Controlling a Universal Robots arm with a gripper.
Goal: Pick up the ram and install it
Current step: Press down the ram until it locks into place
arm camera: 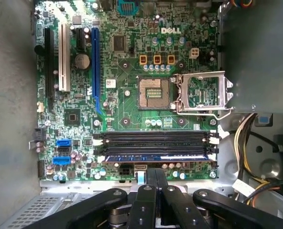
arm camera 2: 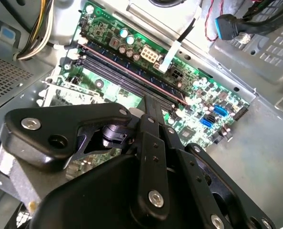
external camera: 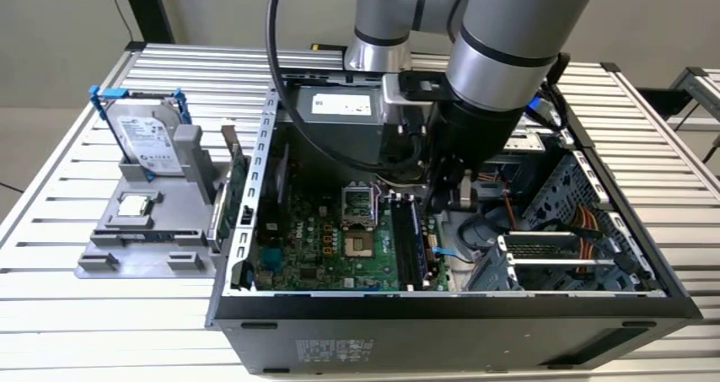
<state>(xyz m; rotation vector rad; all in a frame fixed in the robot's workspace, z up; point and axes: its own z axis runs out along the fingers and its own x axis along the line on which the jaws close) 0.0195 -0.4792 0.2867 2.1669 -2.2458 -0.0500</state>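
Hanging inside the open computer case [external camera: 585, 188], the gripper [arm camera: 151, 179] sits just above the motherboard [arm camera: 132, 86] (fingers look drawn together with nothing between them, though linkage hides their tips). Seated in the memory slot nearest the gripper stands the ram [arm camera: 156, 157], upright in its socket beside the empty dark slots [arm camera: 153, 139] and the open processor socket [arm camera: 153, 92].

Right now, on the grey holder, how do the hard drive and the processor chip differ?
The hard drive stands upright; the processor chip lies flat. The hard drive is far larger and sits in a blue frame; the processor chip is small and square. Both are silver, on the grey holder.
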